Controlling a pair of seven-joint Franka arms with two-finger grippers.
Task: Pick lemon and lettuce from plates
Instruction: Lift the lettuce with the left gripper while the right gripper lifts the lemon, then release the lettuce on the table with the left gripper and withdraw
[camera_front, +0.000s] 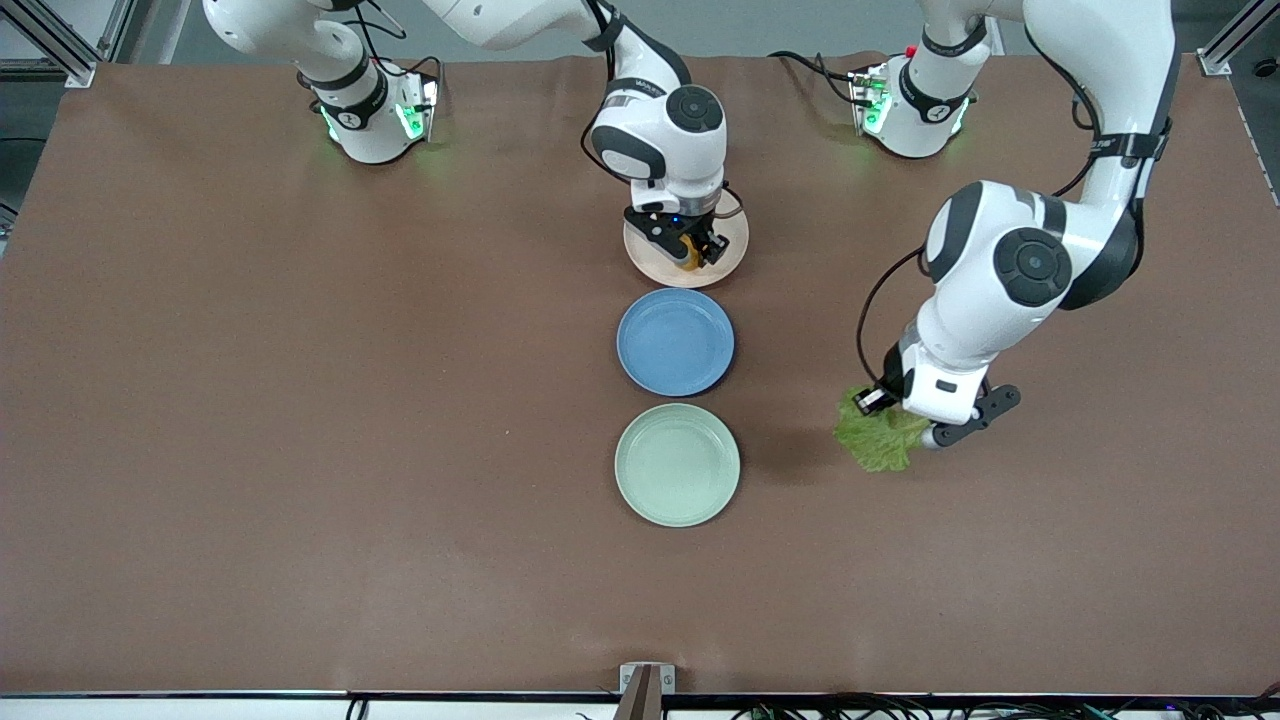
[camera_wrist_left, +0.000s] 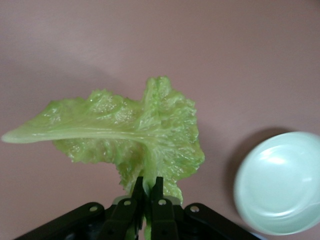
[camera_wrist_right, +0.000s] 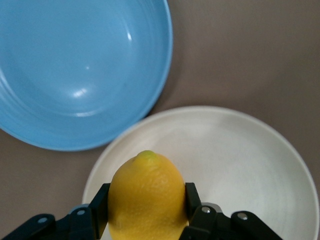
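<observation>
My right gripper (camera_front: 688, 250) is shut on the orange-yellow lemon (camera_front: 687, 249) over the beige-pink plate (camera_front: 643, 264). In the right wrist view the lemon (camera_wrist_right: 146, 197) sits between both fingers above that plate (camera_wrist_right: 240, 160). My left gripper (camera_front: 893, 420) is shut on the crinkly green lettuce (camera_front: 880, 436), held over bare table toward the left arm's end, beside the pale mint green plate (camera_front: 677, 464). In the left wrist view the lettuce (camera_wrist_left: 130, 132) hangs from my pinched fingers (camera_wrist_left: 148, 192), and the mint plate (camera_wrist_left: 280, 182) lies off to one side with nothing on it.
A blue plate (camera_front: 675, 341) with nothing on it lies between the beige-pink and mint plates; it also shows in the right wrist view (camera_wrist_right: 75, 70). The brown table mat (camera_front: 300, 400) spreads wide toward both ends.
</observation>
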